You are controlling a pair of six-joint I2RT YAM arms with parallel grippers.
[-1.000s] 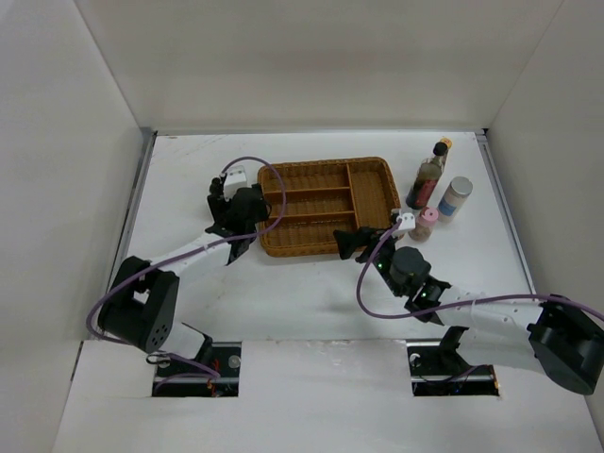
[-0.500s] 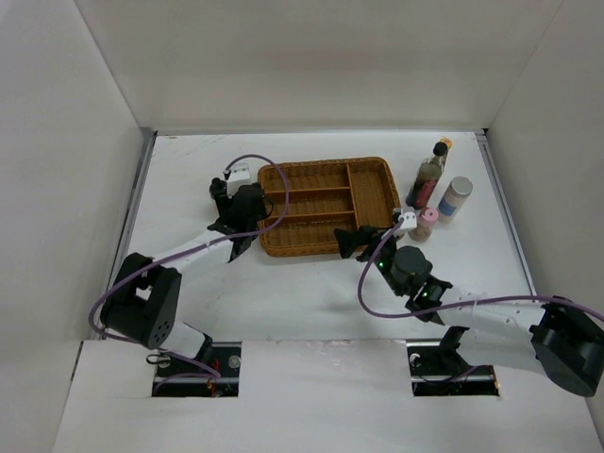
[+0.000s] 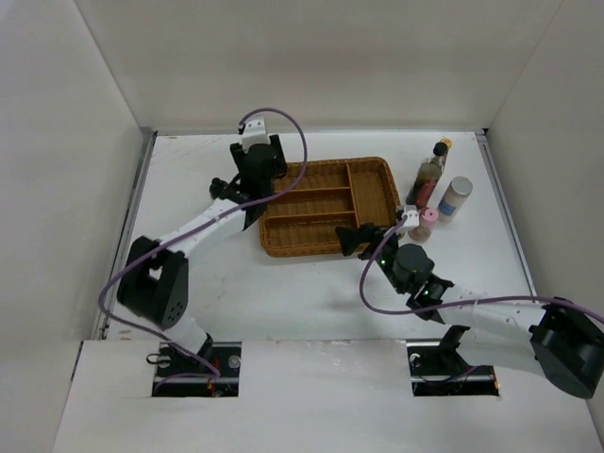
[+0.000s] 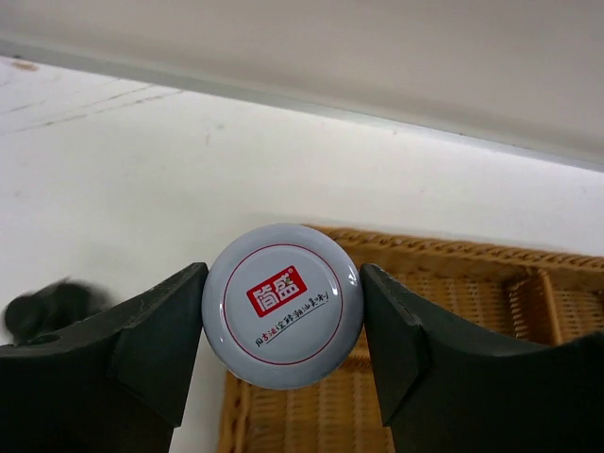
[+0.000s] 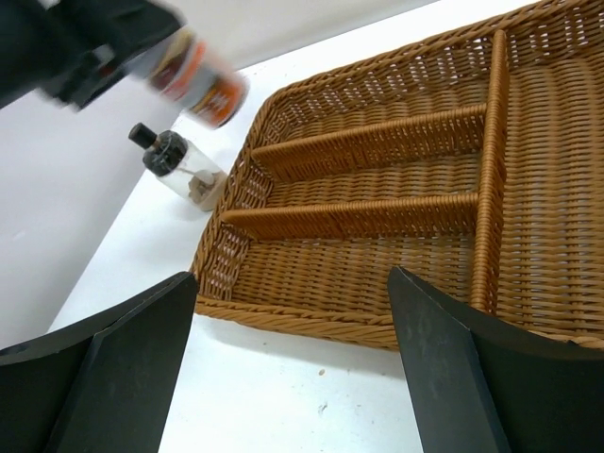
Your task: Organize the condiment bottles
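My left gripper is shut on the white-lidded jar, its lid with a red label squeezed between both fingers, held in the air over the left rim of the wicker tray. From the right wrist the jar shows up at the top left, blurred. A black-capped bottle stands on the table left of the tray. My right gripper stands open with nothing in it, just before the tray's near rim. In the top view the left gripper is at the tray's left end and the right gripper at its near edge.
Right of the tray stand a tall dark-filled bottle, a yellow-capped dark sauce bottle, a pink-capped one and a white-blue cylinder. White walls enclose the table on three sides.
My left gripper has shut on the white-lidded jar, lifted it and carried it toward the far side by the tray's left rim. The right arm has hardly moved.
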